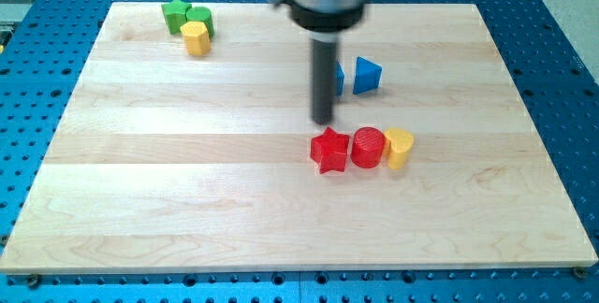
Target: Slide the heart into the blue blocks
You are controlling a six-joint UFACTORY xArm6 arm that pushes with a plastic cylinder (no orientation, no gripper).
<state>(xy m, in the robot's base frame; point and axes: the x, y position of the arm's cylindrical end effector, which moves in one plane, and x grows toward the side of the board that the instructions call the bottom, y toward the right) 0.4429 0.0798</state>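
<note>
The yellow heart point(399, 147) lies right of the board's middle, touching the red cylinder point(368, 148), which touches the red star point(329, 150) on its left. A blue triangular block point(367, 75) sits above them. A second blue block point(339, 79) is partly hidden behind my rod. My tip point(323, 121) rests on the board just above the red star, left of the heart and below the blue blocks.
Near the view's top left stand a green star point(174, 15), a green cylinder point(199, 17) and a yellow block point(196, 37), all close together. The wooden board point(187, 172) sits on a blue perforated table.
</note>
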